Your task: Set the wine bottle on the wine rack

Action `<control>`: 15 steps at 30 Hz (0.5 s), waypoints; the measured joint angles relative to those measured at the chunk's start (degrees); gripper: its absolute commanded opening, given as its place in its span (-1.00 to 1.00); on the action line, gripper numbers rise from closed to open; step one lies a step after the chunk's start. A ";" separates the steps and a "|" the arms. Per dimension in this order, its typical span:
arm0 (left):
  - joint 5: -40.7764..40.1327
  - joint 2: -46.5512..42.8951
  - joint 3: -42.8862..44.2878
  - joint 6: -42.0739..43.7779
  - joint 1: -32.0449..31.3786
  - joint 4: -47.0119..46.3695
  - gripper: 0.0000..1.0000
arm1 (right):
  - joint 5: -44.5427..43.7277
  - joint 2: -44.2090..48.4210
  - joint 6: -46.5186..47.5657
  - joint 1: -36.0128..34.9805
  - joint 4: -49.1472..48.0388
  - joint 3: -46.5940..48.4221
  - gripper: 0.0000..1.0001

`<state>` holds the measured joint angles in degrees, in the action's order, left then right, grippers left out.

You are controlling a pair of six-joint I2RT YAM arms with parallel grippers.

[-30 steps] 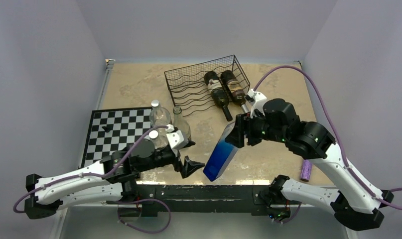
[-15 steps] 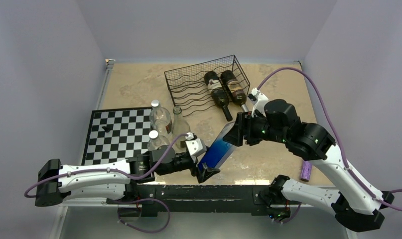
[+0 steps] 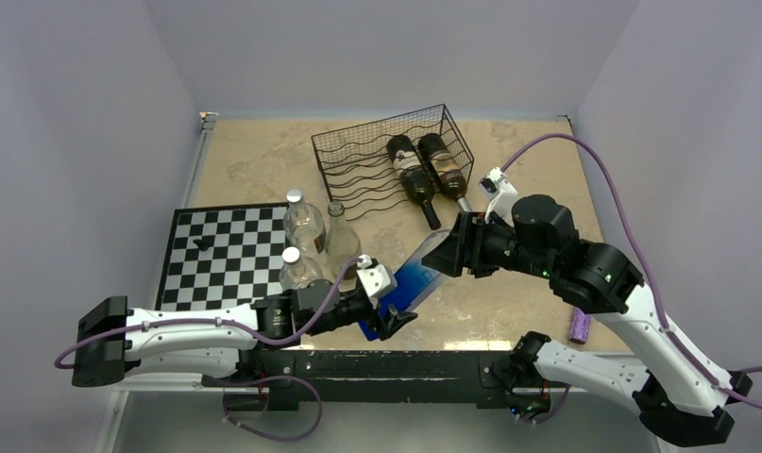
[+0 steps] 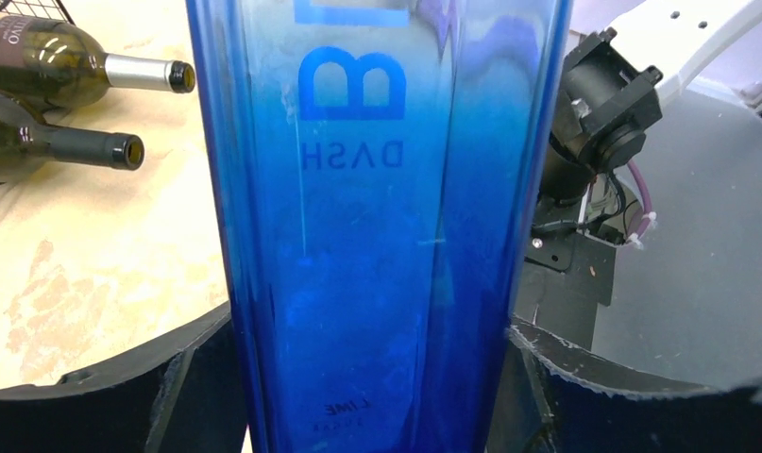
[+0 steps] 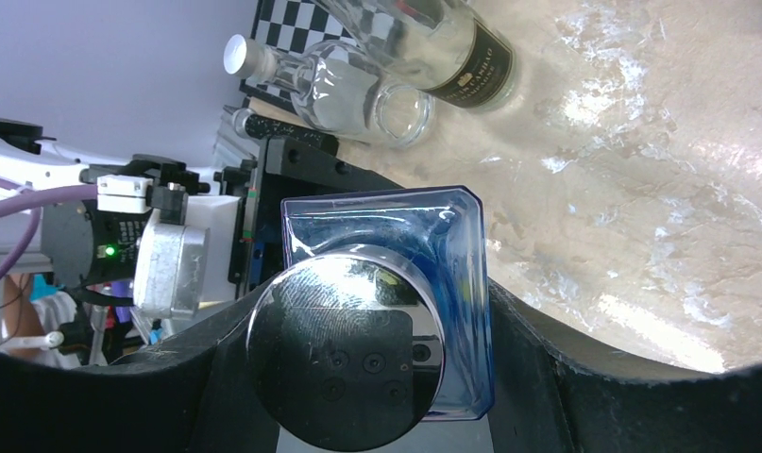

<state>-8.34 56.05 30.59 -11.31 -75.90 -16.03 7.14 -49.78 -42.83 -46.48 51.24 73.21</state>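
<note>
The table (image 3: 263, 165) carries the wine rack (image 3: 363, 168) at rear centre, with two dark bottles (image 3: 424, 172) lying in its right side. The blue wine bottle (image 3: 411, 283) hangs tilted near the front edge, well apart from the rack. The right gripper (image 3: 447, 253) clamps its capped upper end. The left gripper (image 3: 388, 317) is closing around its lower body.

I count one blue bottle (image 3: 410, 283), two dark wine bottles (image 3: 411, 174) (image 3: 443, 162) and three clear bottles (image 3: 303, 219) (image 3: 340, 238) (image 3: 296, 268). There is one wine rack (image 3: 358, 160), one chessboard (image 3: 216, 250) and one purple cylinder (image 3: 581, 324).
</note>
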 measured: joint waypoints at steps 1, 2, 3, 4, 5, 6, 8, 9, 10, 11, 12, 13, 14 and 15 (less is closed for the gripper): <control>-0.02 0.04 -0.48 0.20 0.00 -0.57 0.50 | -0.02 0.35 -0.50 0.00 -0.20 -0.35 -1.00; 0.02 0.11 -0.87 0.42 0.00 -0.87 0.48 | 0.00 0.57 -1.05 0.00 -0.28 -0.63 -1.00; 0.07 0.31 -1.27 0.68 0.00 -1.33 0.48 | 0.00 0.72 -1.44 0.00 -0.48 -0.96 -1.00; 0.09 0.50 -1.49 1.07 0.00 -1.66 0.48 | -0.04 0.90 -1.77 0.00 -0.66 -1.40 -1.00; 0.13 0.63 -1.73 1.44 0.00 -1.86 0.48 | -0.09 1.03 -2.08 0.00 -0.66 -1.68 -1.00; 0.13 0.70 -2.08 1.57 0.00 -2.25 0.49 | -0.07 1.11 -2.38 0.00 -0.66 -1.97 -1.00; 0.15 0.66 -2.71 2.01 0.00 -2.89 0.48 | -0.07 1.18 -2.93 0.00 -0.70 -2.23 -1.00; 0.17 0.61 -3.19 2.23 0.00 -3.23 0.43 | -0.07 1.20 -3.13 0.00 -0.70 -2.23 -1.00; 0.20 0.46 -3.69 2.56 0.00 -3.26 0.25 | -0.07 1.29 -3.32 0.00 -0.81 -2.23 -1.00; 0.17 0.28 -4.24 2.99 0.00 -3.37 0.13 | -0.07 1.42 -3.50 0.00 -0.92 -2.23 -1.00; 0.22 0.07 -4.59 3.72 0.00 -3.65 -0.10 | -0.11 1.53 -3.85 0.00 -0.92 -2.29 -1.00; 0.24 -0.11 -4.79 3.96 0.00 -3.80 -0.51 | -0.04 1.64 -4.33 -0.02 -1.07 -2.43 -1.00; 0.28 -0.35 -4.94 4.48 0.02 -3.87 -1.00 | 0.11 1.75 -4.46 -0.04 -1.14 -2.51 -1.00; 0.17 -0.50 -4.96 4.66 0.00 -3.85 -1.00 | 0.13 1.81 -4.52 -0.07 -1.16 -2.56 -1.00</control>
<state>-8.16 55.55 25.63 -6.66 -75.90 -19.88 7.27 -47.97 -47.35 -46.54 50.09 70.65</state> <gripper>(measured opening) 0.696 0.648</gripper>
